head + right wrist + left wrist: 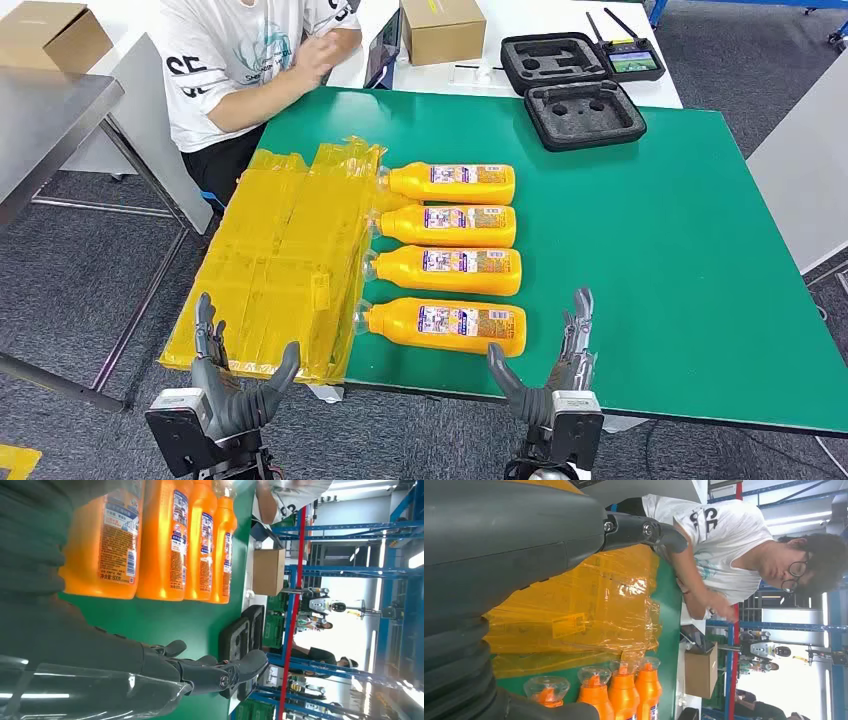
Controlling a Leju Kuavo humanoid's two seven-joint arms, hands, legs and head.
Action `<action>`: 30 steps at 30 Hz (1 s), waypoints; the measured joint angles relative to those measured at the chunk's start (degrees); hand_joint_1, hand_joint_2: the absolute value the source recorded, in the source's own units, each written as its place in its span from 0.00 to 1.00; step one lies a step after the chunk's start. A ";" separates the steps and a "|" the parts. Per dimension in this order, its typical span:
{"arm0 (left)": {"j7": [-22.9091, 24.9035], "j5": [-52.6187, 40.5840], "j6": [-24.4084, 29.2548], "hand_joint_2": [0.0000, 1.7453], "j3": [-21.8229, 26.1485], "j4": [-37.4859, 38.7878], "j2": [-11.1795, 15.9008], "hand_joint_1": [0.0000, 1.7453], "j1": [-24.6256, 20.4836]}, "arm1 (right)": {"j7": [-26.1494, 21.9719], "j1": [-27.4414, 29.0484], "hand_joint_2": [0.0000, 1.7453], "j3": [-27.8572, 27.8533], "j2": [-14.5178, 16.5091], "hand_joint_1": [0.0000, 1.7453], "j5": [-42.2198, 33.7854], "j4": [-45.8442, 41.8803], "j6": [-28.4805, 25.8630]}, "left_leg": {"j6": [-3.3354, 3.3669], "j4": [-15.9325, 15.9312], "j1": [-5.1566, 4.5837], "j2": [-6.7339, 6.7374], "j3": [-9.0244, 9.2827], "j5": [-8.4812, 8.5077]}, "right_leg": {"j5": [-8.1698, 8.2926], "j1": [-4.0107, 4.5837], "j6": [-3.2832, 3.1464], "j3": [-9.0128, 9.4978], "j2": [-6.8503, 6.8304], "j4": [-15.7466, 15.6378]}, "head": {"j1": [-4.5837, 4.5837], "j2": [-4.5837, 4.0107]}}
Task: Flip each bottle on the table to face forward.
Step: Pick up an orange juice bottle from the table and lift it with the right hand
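Head view looks down and forward from high at the near edge of the green table [650, 260], taking in its whole top. Left wrist view, turned sideways, sits close behind the left hand [514, 540]; right wrist view close behind the right hand [165, 667]. All three share the orange bottles [455, 255].
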 joint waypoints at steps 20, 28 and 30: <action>0.07 -0.18 0.17 1.00 0.37 0.00 -0.26 0.00 0.18 | 0.33 0.14 1.00 -0.07 0.01 0.00 0.43 0.00 0.38 | 0.00 0.00 0.00 0.00 0.00 0.00 | 0.00 0.00 0.00 0.00 0.00 0.00 | -0.01 0.00; 0.05 -0.26 0.12 1.00 0.53 0.00 -0.26 0.00 0.43 | 3.92 0.11 1.00 -0.01 -0.19 0.00 4.08 0.02 2.27 | 0.00 0.00 0.00 0.00 0.00 0.00 | 0.00 0.00 0.00 0.00 0.00 0.00 | -0.01 -0.01; 0.05 -0.25 -0.12 1.00 0.59 0.00 -0.26 0.00 0.39 | 8.61 -0.07 1.00 0.13 -0.67 0.00 9.18 0.02 4.54 | 0.00 0.00 0.00 0.00 0.00 -0.01 | 0.00 0.00 0.00 0.00 0.00 0.00 | -0.01 -0.01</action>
